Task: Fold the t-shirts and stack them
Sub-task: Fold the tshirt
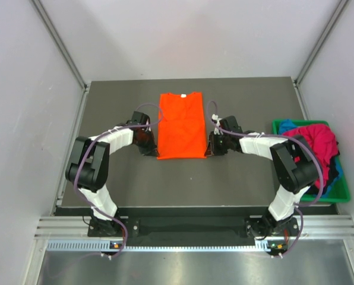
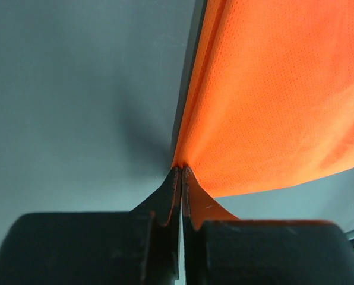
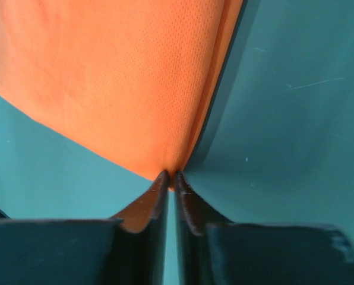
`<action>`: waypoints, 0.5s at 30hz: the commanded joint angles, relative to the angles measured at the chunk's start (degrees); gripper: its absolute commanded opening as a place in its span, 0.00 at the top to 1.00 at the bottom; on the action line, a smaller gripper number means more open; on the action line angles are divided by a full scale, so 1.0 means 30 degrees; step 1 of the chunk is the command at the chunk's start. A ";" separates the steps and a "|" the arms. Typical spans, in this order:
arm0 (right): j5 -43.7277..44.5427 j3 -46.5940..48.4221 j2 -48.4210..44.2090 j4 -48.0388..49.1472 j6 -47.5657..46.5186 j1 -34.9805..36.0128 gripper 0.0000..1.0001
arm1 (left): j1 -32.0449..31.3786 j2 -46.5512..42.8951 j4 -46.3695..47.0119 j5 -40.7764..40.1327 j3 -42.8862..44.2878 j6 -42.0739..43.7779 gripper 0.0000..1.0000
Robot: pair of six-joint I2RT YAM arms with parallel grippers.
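So the orange t-shirt [image 1: 180, 124] is lying flat in the middle of the table [image 1: 117, 178], collar at the far end, hem toward the arms. It looks like a plain narrow rectangle with no sleeves sticking out, so my guess is the side folds are done and the sleeves are tucked in. The left gripper [image 2: 181, 172] is pinched shut on the near left corner of the hem, and the right gripper [image 3: 170, 176] is doing the same on the near right corner. Both wrist views show the fingers together with orange cloth caught right at the tips. Reads to me like the setup for folding the hem end up toward the collar.

Off to the right, the magenta-red t-shirt [image 1: 319, 142] and the blue t-shirt [image 1: 287, 126] are bunched up in the green bin [image 1: 337, 198], well apart from the orange one and not folded at all. No stack anywhere yet. So I'd call it early days: one shirt partway folded, two to go, plus the stacking
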 commanded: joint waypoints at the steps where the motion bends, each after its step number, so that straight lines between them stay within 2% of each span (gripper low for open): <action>1: -0.0309 -0.0151 -0.0458 0.1295 0.0168 -0.0009 0.94 | -0.0332 -0.0857 0.0976 0.0213 -0.0637 -0.0274 1.00; 2: -0.0251 -0.0181 -0.0458 0.1353 0.0227 -0.0038 1.00 | -0.0391 -0.0945 0.0948 0.0096 -0.0696 -0.0304 1.00; 15: 0.1976 -0.1586 -0.1102 0.1442 0.0608 -0.0038 1.00 | -0.0596 -0.1561 0.0742 -0.2249 -0.1721 -0.0773 1.00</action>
